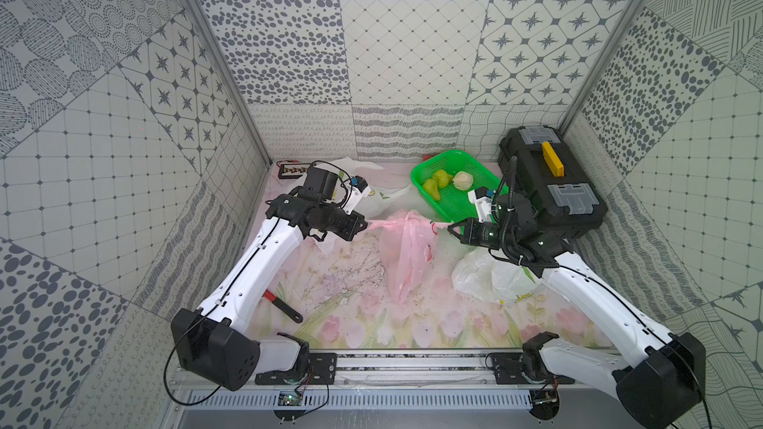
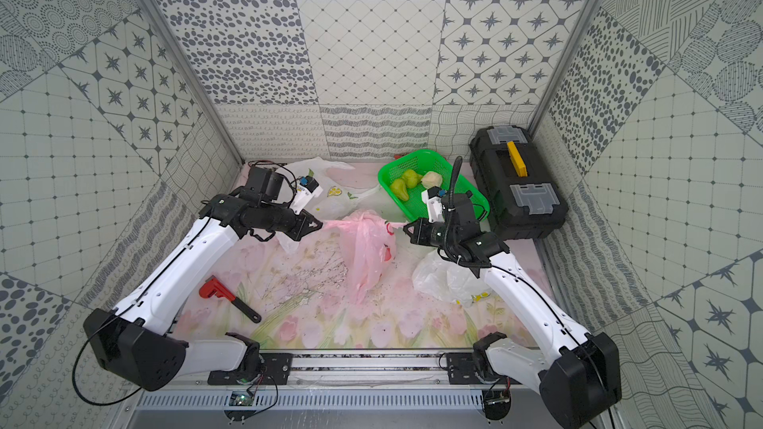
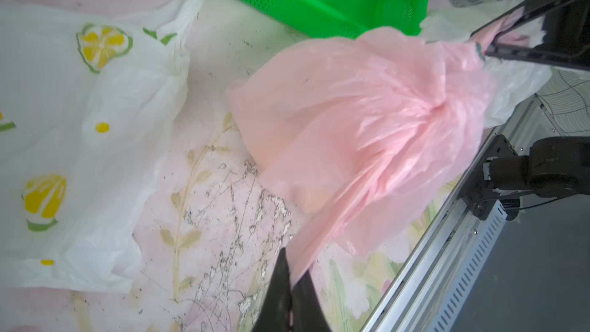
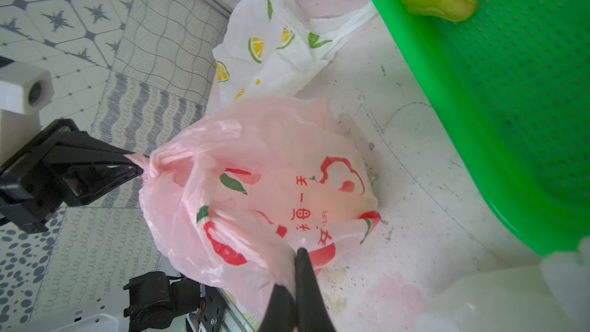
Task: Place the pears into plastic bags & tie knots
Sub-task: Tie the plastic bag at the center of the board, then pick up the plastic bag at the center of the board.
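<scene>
Crosswise over the middle of the table (image 1: 371,328), the pink bag (image 1: 406,257) is stretched by its two handles, which run left and right from its gathered mouth. The left gripper (image 1: 365,224) has one handle. Its jaws are pressed together on a twisted strand of pink plastic, and in the right wrist view a bunched knot (image 4: 150,167) sits right at their tip. The right gripper (image 1: 450,228) has the opposite handle, its jaws likewise pinched tight on the film, as the right wrist view shows close up. The bag's body has its long axis the other way. From the mouth between the two arms it runs toward the near edge of the table and tapers to a point well short of it, resting on the flowered cover. A pale rounded shape (image 3: 308,198) shows faintly through the film in the left wrist view; what it is cannot be told.

Behind the right gripper the green basket (image 1: 452,202) holds three fruits: a green pear (image 1: 431,189), a second green pear (image 1: 443,177) touching it, and a cream pear (image 1: 462,180) just beside them. One white bag (image 1: 386,196) with lemon prints lies flat behind the left arm, near the back wall. A second white bag (image 1: 491,278) lies bulged under the right arm, its contents hidden.
</scene>
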You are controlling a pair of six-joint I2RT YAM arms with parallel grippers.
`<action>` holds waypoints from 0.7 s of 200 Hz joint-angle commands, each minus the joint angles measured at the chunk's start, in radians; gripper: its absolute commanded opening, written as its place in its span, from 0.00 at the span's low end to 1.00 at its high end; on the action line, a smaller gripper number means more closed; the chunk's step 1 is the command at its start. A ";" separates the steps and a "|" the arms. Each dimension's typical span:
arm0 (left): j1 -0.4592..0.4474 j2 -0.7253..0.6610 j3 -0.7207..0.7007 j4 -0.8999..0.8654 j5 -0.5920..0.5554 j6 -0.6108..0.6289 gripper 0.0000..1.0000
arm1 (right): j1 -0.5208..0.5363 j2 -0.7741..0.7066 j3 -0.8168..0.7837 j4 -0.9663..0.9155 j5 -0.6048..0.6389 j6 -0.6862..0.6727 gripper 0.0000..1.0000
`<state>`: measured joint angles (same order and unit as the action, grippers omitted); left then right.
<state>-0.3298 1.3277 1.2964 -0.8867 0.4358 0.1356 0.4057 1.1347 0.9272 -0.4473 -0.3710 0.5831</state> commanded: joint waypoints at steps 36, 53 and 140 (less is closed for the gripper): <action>0.130 -0.054 -0.051 -0.105 -0.166 -0.133 0.00 | -0.094 0.004 -0.012 -0.145 0.216 0.013 0.00; 0.131 -0.060 -0.087 -0.073 -0.143 -0.171 0.00 | -0.100 -0.006 -0.035 -0.123 0.208 0.028 0.00; -0.026 -0.017 -0.059 -0.067 -0.127 -0.235 0.00 | -0.046 0.006 0.031 -0.269 0.386 -0.103 0.00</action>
<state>-0.2462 1.3190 1.1324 -0.8536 0.5049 -0.0441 0.3332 1.1584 0.8639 -0.5652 -0.2920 0.5579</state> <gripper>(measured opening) 0.047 0.057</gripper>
